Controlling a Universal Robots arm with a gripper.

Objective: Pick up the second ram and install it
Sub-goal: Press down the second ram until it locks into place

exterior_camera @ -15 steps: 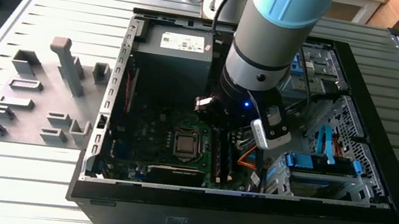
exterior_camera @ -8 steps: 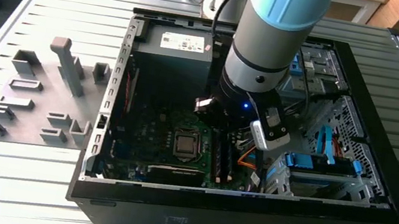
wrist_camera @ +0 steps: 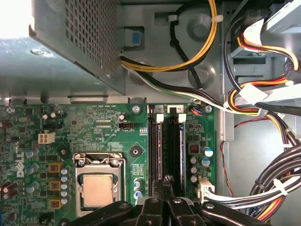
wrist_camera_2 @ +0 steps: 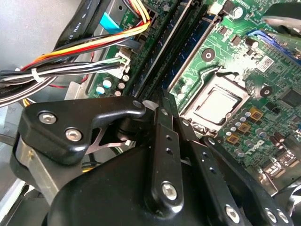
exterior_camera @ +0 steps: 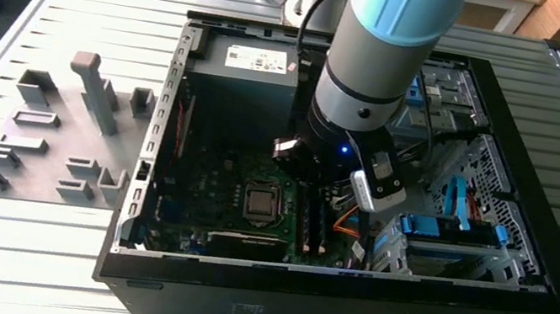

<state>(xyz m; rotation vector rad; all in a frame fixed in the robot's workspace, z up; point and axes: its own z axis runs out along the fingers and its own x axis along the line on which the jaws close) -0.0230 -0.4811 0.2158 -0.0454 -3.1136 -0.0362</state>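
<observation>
Inside the open computer case (exterior_camera: 533, 276), the arm (exterior_camera: 382, 55) reaches down over the motherboard (wrist_camera: 94, 122), with the claw (wrist_camera: 165, 190) poised directly above the pair of memory slots (wrist_camera: 159, 150) beside the processor socket (wrist_camera: 97, 188).

Findings:

1. Alignment. In both wrist views the claw (wrist_camera_2: 162, 104) lies lengthwise along the slots. I judge this is deliberate, since a stick can only enter its slot edge-on and square.

2. Task item. The second ram (wrist_camera: 178, 150) is taken to be the thin strip standing edge-on in the slot nearer the cable bundle (wrist_camera: 263, 188), just below the claw. Seen edge-on, it is hard to separate from the slot itself. Whether it is fully seated cannot be told.

3. Claw state. The claw is not spread, but whether it is simply pressed together or pinching the stick cannot be told.

4. Clearance. The cable bundle runs just beside the slots but does not cross them, so the line down to them is unobstructed.

5. Staging area. The grey holder plate (exterior_camera: 43, 143) lies on the desk (exterior_camera: 3, 247) at the exterior view's left, well apart from the claw.

Assessment: the work is at the slot, at or close to the insertion stage.
</observation>
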